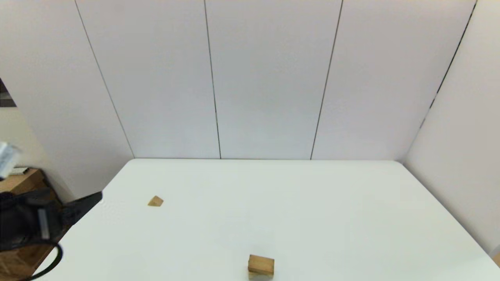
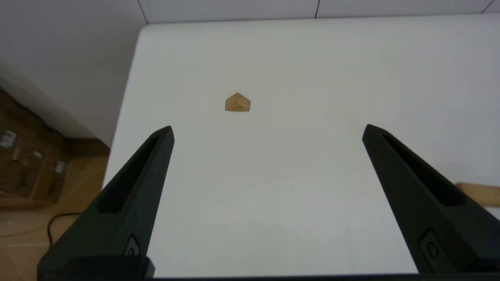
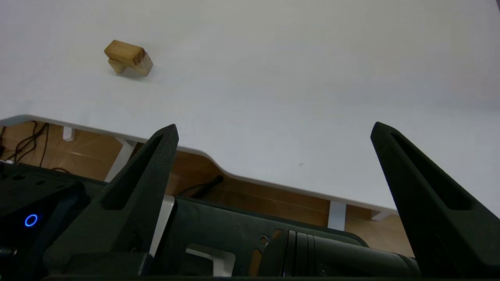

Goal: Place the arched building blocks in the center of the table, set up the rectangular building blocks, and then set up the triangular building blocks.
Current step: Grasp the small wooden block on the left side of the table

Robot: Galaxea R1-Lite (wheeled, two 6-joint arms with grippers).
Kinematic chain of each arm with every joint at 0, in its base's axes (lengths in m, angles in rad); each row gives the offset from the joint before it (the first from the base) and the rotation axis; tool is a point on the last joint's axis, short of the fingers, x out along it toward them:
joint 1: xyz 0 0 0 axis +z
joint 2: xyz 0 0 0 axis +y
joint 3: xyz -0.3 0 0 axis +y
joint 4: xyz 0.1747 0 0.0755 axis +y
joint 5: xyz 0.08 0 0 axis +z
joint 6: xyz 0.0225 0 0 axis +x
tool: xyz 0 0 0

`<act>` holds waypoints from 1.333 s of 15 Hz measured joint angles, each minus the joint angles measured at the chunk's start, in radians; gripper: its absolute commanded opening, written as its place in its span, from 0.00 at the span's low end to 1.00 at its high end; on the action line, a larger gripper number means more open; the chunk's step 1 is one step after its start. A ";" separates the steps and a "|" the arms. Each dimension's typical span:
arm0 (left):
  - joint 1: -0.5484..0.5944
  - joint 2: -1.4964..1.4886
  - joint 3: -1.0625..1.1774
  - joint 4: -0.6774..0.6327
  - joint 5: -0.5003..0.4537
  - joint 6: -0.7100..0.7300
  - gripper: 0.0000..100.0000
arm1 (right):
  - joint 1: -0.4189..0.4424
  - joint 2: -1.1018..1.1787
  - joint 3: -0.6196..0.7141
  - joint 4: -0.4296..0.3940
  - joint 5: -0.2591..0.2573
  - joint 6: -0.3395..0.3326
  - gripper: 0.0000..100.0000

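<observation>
The bar (image 1: 261,264) already lies on the arch (image 1: 259,275) at the near middle of the table (image 1: 312,203), so by the look of things the step in hand is the wedge (image 1: 156,201), which sits alone toward the far left, well apart from the stack; the left gripper (image 2: 267,132) hangs at the left edge with its fingers spread wide and empty, the wedge ahead of it and somewhat off its centre line; it would do well to centre over the wedge, close on the flat end faces rather than the slopes, and set it down gently lest the bar shift; the right gripper (image 3: 273,130), equally wide and empty, is parked above the near edge. The head view shows only the stack's top; the right wrist view shows the arch's leg under the bar; the left wrist view shows the wedge's grain and ridge.
</observation>
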 measured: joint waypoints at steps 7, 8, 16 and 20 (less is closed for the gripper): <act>0.000 0.654 -0.055 -0.636 -0.026 -0.008 1.00 | 0.000 0.000 0.009 -0.021 -0.009 -0.003 1.00; 0.000 0.680 -0.056 -0.663 -0.027 -0.008 1.00 | 0.000 0.000 0.018 -0.050 -0.010 -0.003 1.00; 0.000 0.659 -0.057 -0.663 -0.029 -0.007 1.00 | 0.000 0.000 0.124 -0.306 -0.088 0.003 1.00; 0.000 0.624 -0.039 -0.662 -0.029 -0.007 1.00 | 0.000 0.000 0.233 -0.472 -0.203 -0.066 1.00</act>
